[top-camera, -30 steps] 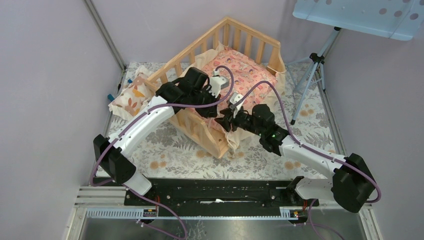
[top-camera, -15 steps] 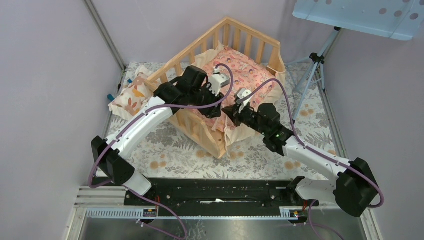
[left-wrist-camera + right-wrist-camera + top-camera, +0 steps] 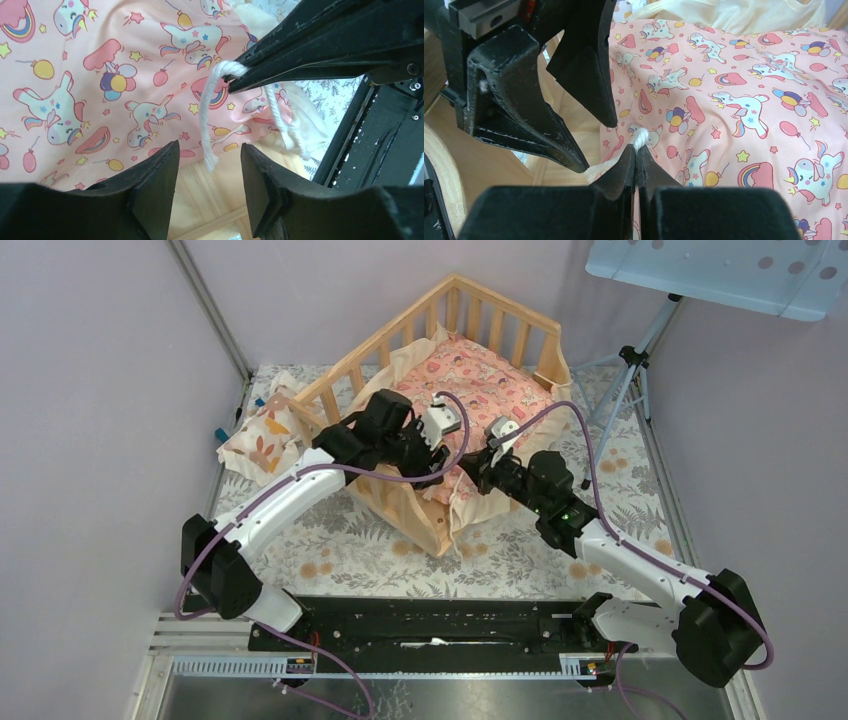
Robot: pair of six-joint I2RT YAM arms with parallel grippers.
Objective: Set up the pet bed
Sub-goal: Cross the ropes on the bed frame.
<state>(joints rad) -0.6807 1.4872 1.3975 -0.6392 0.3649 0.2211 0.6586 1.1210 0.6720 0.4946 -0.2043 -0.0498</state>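
The pet bed (image 3: 500, 315) is a light wooden frame with slatted rails, standing at an angle on the table. In it lies a pink unicorn-print cushion (image 3: 480, 380) with a cream ruffle. A white cord (image 3: 210, 115) from the cushion's near corner hangs over the bed's plank base (image 3: 210, 205). My right gripper (image 3: 636, 150) is shut on this white cord (image 3: 640, 136), which loops out above its tips. My left gripper (image 3: 209, 165) is open just below the cord's frayed end, not touching it. Both grippers meet over the bed's near corner (image 3: 455, 462).
A small cream pillow with orange leaf prints (image 3: 262, 430) lies left of the bed, outside its rail. A tripod (image 3: 625, 380) carrying a light blue panel (image 3: 720, 270) stands at the back right. A floral cloth (image 3: 340, 550) covers the table.
The left gripper has opened and let go of the cord. The right gripper has shut on the cord and moved up and right towards the cushion.
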